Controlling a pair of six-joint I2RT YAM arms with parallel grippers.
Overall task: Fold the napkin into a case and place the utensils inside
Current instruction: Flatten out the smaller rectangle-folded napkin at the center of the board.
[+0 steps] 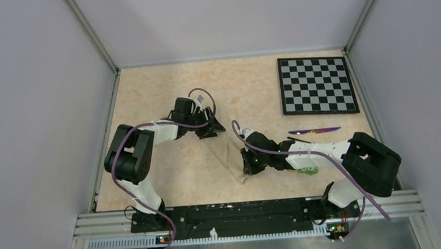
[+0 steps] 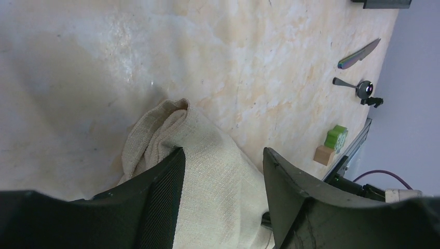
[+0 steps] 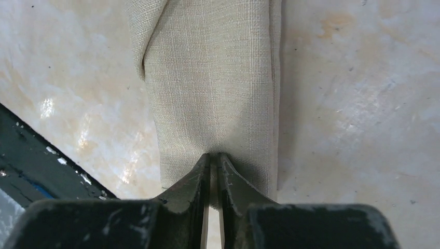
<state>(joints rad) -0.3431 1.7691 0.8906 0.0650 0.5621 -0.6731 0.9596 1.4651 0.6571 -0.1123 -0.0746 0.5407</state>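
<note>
The napkin (image 1: 230, 151) lies folded into a narrow beige strip running diagonally between my two grippers. My left gripper (image 1: 209, 129) is at its far end; in the left wrist view the gripper (image 2: 223, 152) is open, its fingers on either side of the bunched cloth (image 2: 215, 166). My right gripper (image 1: 248, 165) is at the near end, and in the right wrist view it (image 3: 214, 156) is shut on the napkin (image 3: 212, 78). The utensils lie to the right: a purple-blue knife (image 1: 318, 131) (image 2: 359, 54) and a dark spoon (image 2: 355, 85).
A chessboard (image 1: 317, 85) lies at the back right. A green block (image 2: 336, 137), a tan block (image 2: 324, 154) and a small black knob (image 2: 372, 100) sit near the right arm. The table's front rail (image 1: 242, 211) runs close in front of the right gripper.
</note>
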